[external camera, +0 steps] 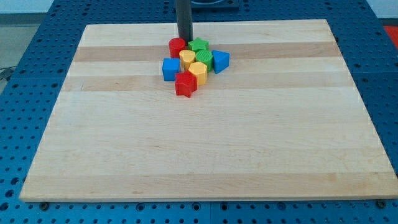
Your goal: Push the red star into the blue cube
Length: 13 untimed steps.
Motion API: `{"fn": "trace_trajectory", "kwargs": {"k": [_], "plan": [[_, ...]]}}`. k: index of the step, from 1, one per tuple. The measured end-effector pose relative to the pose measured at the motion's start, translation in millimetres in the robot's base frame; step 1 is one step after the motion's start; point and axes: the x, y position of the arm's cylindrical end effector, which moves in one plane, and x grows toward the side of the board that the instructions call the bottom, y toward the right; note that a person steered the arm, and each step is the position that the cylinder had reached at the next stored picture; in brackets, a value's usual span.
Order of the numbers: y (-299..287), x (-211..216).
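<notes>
The red star point(185, 84) lies at the bottom of a tight cluster of blocks near the top middle of the wooden board point(205, 155). The blue cube point(171, 69) sits just up and to the left of it, touching or nearly touching. The dark rod comes down from the view's top; my tip point(185, 39) is at the cluster's top edge, right behind a red cylinder point(178, 46) and beside a green star point(199, 45).
The cluster also holds a yellow block point(188, 58), a green block point(204, 58), a yellow heart-like block point(198, 71) and a blue triangular block point(220, 60) on its right. A blue perforated table surrounds the board.
</notes>
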Motion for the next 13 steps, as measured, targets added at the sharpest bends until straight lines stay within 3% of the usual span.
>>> {"fn": "trace_trajectory", "kwargs": {"k": [2, 3, 5, 6, 7, 8, 9, 10, 13], "plan": [[0, -13], [11, -52], [149, 10], [154, 18], [180, 118], [158, 188], [125, 220], [57, 226], [-13, 196]]}}
